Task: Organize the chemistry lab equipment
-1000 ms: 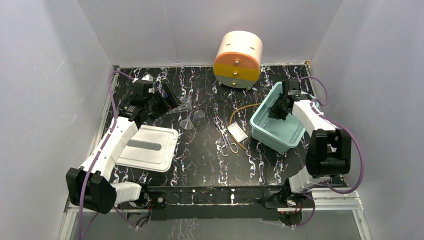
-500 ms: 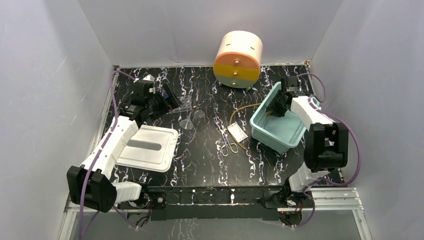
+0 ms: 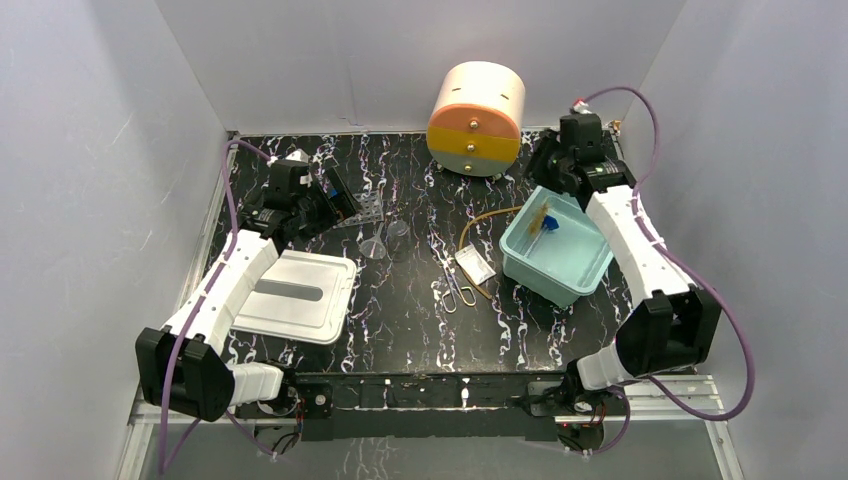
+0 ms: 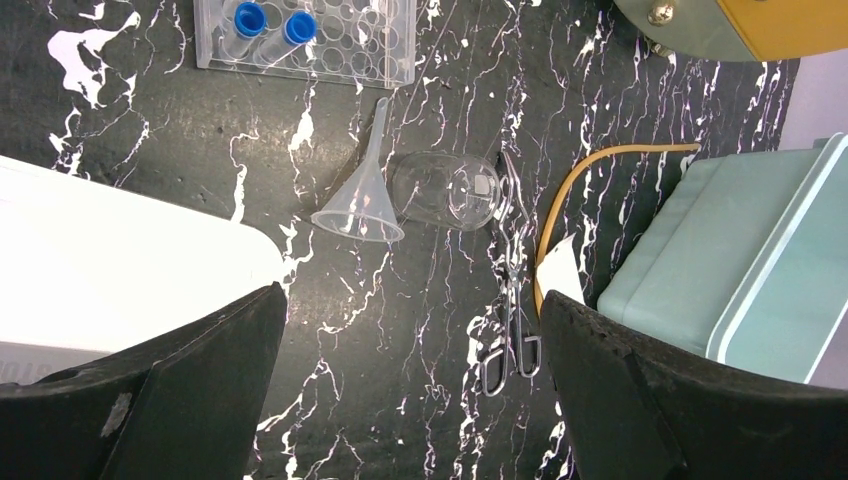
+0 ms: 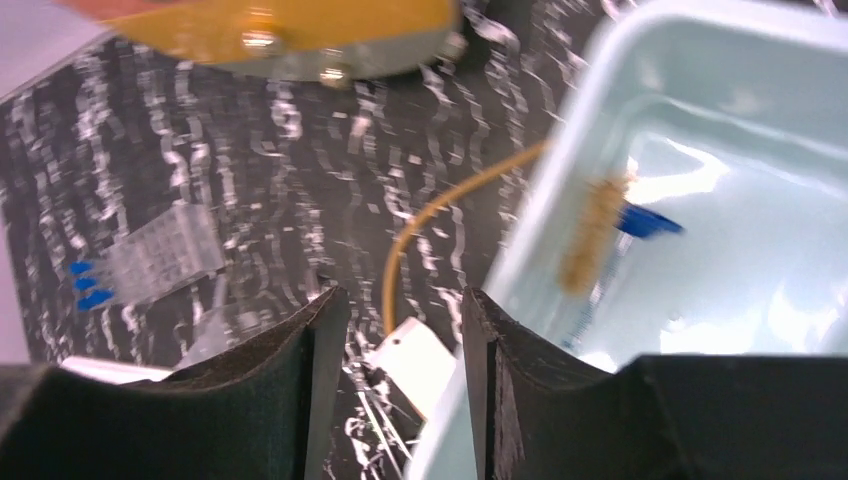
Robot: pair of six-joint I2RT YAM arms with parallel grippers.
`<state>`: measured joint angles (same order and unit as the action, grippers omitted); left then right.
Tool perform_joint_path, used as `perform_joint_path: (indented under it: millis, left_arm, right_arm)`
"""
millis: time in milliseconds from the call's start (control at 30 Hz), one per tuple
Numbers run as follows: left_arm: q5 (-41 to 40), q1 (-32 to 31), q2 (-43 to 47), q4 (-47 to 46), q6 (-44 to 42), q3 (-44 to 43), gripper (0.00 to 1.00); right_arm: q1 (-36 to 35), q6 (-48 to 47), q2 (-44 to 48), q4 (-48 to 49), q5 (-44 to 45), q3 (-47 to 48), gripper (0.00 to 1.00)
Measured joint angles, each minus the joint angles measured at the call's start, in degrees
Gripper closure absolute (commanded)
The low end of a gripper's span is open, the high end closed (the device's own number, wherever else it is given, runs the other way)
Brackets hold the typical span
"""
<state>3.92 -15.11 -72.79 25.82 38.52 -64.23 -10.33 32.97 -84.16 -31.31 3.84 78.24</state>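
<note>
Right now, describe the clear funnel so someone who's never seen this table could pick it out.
From the cream-and-orange drawer unit at the back of the table, come forward and left to the clear tube rack. The funnel lies just in front of it: unlike the round clear container alongside, it's a cone with a thin spout.
</note>
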Motion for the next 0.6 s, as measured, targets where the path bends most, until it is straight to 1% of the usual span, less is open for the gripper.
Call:
perform_joint_path:
  millis: [133,200,367,433,500,600]
  left_arm:
    - [-0.3,0.0,0.0,-0.1,-0.1,0.0,0.02]
    - [-0.5,0.0,0.0,-0.1,-0.2,0.0,0.02]
    - [-1.2,0.0,0.1,-0.1,0.0,0.0,0.02]
    - [-1.6,0.0,0.1,0.1,0.4,0.0,0.02]
    - [-1.9,0.0,0.1,0.5,1.1,0.0,0.02]
    - [-2.1,0.0,0.1,1.3,2.8,0.0,0.02]
  right_arm:
    - [-7.2,-3.4,0.9,1.1,1.4,5.4,0.42]
    - [-12.1,-5.6,0.3,1.3,2.5,7.3,0.41]
    - [-23.2,-10.4,-4.8,1.3,4.7,9.7,0.39]
    - [-25.5,-11.4,-7.4,0.9,4.8,9.8,0.37]
    - [-26.8,-12.4,-10.1,0.7,5.2,9.7,0.33]
    - [-28.9,-13.9,-13.5,0.6,6.9,8.1,0.32]
